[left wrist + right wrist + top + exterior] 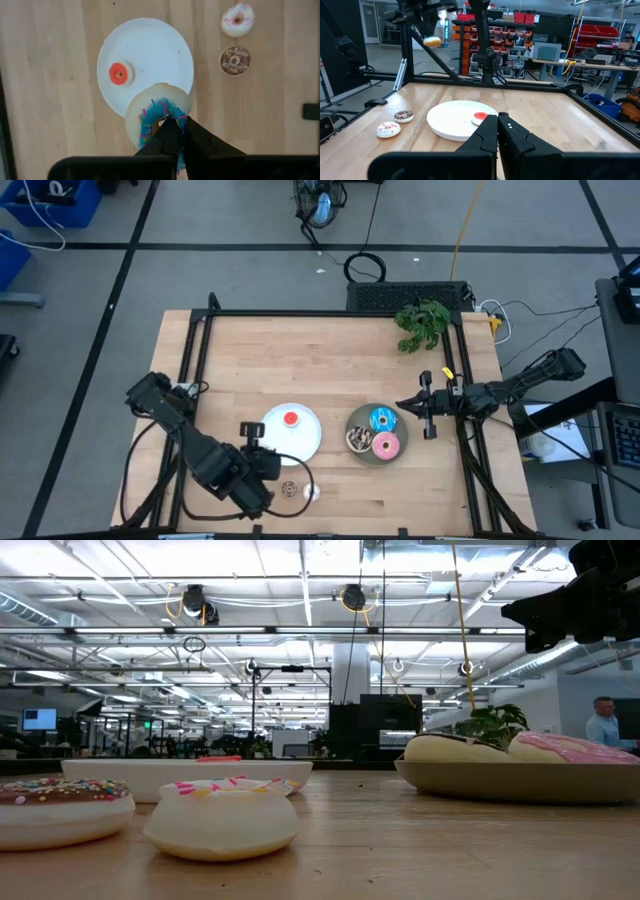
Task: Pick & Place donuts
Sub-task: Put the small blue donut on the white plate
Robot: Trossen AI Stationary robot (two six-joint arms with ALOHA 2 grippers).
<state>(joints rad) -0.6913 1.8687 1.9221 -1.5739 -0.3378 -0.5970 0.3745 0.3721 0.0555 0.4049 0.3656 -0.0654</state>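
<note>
Left gripper [172, 131] is clenched on a blue-sprinkled donut [156, 117], held above the near rim of the white plate [150, 55]. Risk: the thin edge grip slips, dropping it onto the rim. Right gripper [497, 131] waits, pinched closed.

The left gripper [172, 131] hangs above the table, its fingers [165, 142] clamped on a donut [157, 117]. The right gripper [497, 127] waits at the table's right side, fingers together.
</note>
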